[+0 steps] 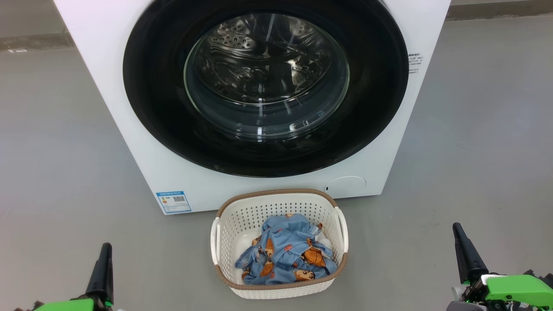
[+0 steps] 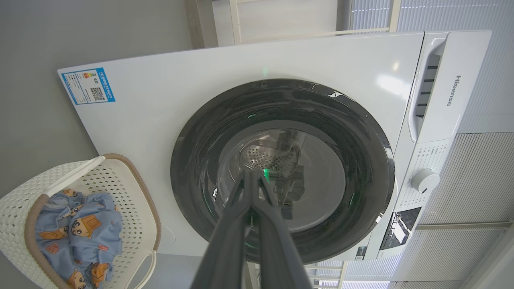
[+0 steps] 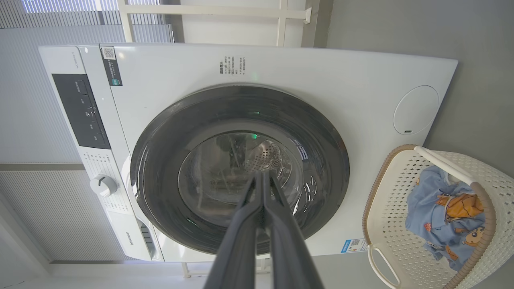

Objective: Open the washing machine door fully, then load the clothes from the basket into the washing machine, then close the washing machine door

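Observation:
The white washing machine (image 1: 129, 129) stands straight ahead, and its round black-rimmed door (image 1: 265, 86) sits flush against the front, closed. On the floor just before it is the cream basket (image 1: 278, 244) with the light blue printed clothes (image 1: 287, 255) heaped inside. My left gripper (image 1: 105, 247) is low at the left, shut and empty, well back from the basket. At the lower right my right gripper (image 1: 456, 226) is likewise shut and empty. Both wrist views look at the door (image 2: 281, 168) (image 3: 241, 168) from a distance, with fingers (image 2: 241, 216) (image 3: 277, 216) pressed together.
Bare grey floor (image 1: 475, 151) surrounds the machine and the basket. A blue energy label (image 1: 173, 201) and a round service cap (image 1: 344, 186) mark the machine's lower front. The control panel and dial (image 2: 425, 180) run along its top, with a ribbed wall behind.

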### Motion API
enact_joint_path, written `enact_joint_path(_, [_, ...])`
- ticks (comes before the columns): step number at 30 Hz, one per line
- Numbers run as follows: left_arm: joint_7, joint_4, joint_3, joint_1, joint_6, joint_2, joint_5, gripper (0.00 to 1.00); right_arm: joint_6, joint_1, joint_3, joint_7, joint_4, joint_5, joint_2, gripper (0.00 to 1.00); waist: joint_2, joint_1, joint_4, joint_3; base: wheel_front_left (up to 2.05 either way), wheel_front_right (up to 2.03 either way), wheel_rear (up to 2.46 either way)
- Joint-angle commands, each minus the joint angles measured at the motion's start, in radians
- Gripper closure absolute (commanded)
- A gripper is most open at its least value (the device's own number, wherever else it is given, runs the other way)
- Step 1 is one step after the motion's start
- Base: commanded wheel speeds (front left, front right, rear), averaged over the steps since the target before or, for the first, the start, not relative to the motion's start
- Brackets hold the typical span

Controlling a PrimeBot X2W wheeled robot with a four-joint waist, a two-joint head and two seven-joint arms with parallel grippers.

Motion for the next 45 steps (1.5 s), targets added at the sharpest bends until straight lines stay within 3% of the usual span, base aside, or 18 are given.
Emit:
enact_joint_path(1, [0.008,-0.027,0.032,-0.038,-0.010,0.019,0.002,1.00,0.002,-0.041,0.025,0.007,-0.030,0.005,-0.004,1.00,0.0000,0.0000,0.000,0.000,0.00,0.00,0.00])
enact_joint_path(30, [0.008,-0.027,0.032,-0.038,-0.010,0.019,0.002,1.00,0.002,-0.041,0.025,0.007,-0.030,0.005,-0.004,1.00,0.0000,0.0000,0.000,0.000,0.00,0.00,0.00])
enact_joint_path(31, [0.000,0.000,0.000,0.000,0.000,0.000,0.000,0.00,0.000,0.000,0.000,0.000,0.000,0.000,0.000,0.00,0.0000,0.0000,0.000,0.000,0.00,0.00,0.00])
enact_joint_path(45, [-0.026,0.045,-0.023,0.029,0.001,-0.014,-0.003,0.00,0.000,0.029,0.007,-0.027,0.041,-0.011,0.011,0.00,0.0000,0.0015,0.000,0.000,0.00,0.00,0.00])
